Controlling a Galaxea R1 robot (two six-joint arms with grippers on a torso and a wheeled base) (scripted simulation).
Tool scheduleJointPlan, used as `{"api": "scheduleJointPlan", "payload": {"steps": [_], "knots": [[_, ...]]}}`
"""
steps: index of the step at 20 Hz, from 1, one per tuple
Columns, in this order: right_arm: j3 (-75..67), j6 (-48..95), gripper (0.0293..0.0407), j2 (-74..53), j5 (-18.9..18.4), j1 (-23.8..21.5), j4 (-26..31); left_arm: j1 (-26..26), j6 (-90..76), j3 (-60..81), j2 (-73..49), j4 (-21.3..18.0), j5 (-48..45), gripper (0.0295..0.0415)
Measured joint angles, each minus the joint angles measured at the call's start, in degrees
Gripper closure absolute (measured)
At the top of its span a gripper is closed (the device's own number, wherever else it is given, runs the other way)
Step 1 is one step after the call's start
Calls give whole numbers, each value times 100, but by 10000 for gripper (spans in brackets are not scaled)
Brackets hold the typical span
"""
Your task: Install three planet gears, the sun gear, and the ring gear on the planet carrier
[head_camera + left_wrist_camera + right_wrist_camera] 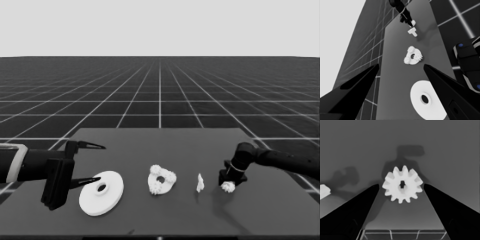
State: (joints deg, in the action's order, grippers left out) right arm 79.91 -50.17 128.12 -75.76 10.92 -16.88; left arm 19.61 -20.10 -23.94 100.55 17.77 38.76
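Two round parts dominate what we see on the dark bench (165,220), and we take them by size. Largest is the larger round part (101,193), the ring gear, lying flat toward the bench's left end with its centre hole showing; we see it again in the left wrist view (428,103). Just beside it waits the left gripper (95,162), whose jaws stand wide and hold nothing, one finger over the disc's edge though we cannot tell that it touches. Next in size is the smaller round part (162,180), the planet carrier, near the bench's middle, well apart from the big disc; small toothed gears (410,53) sit on it around its central hole, three as far as we can count in the left wrist view. To its right, apart from it, stands the thin white piece (200,183), which shows a T-like shape from the left wrist camera (412,31). Smallest of what we follow is a single toothed gear (402,184) at the bench's right side, lying just under the right gripper (228,186), which reaches in from the right edge. In the right wrist view its jaws stand wide on either side of the gear without touching it.
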Motion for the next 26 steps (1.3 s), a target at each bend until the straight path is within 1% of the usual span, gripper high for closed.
{"api": "scheduleJointPlan", "payload": {"steps": [1,3,4,11,12,13,14,15,17,21,22,23,24,25,26], "knots": [[10,3,315,5,7,7,-5,0,0,0,0,0,0,326],[19,5,386,9,12,12,-9,0,0,0,0,0,0,326],[21,6,390,10,14,11,-10,0,0,0,0,0,0,326],[23,7,390,11,15,11,-11,0,0,0,0,0,0,326],[-815,-228,390,-400,-693,-699,615,0,0,0,0,0,0,326],[-1060,-288,390,-538,-1089,-1461,1134,0,0,0,0,0,0,326],[-1050,-278,390,-539,-1316,-1922,1468,0,0,0,0,0,0,326],[-991,-258,390,-511,-1449,-2185,1662,0,0,0,0,0,0,326],[-899,-228,390,-467,-1575,-2414,1836,0,0,0,0,0,0,326],[-844,-210,390,-441,-1633,-2509,1914,0,0,0,0,0,0,326],[-1271,-2312,390,411,-1544,-2504,1979,0,0,0,0,0,0,326],[-1019,-3312,390,2054,-1473,-2500,1993,0,0,0,0,0,0,326],[-285,-3441,390,3160,-1458,-2494,1988,0,0,0,0,0,0,326],[367,-3313,390,3803,-1462,-2490,1982,0,0,0,0,0,0,326],[833,-3169,390,4174,-1469,-2486,1977,0,0,0,0,0,0,326]]}}
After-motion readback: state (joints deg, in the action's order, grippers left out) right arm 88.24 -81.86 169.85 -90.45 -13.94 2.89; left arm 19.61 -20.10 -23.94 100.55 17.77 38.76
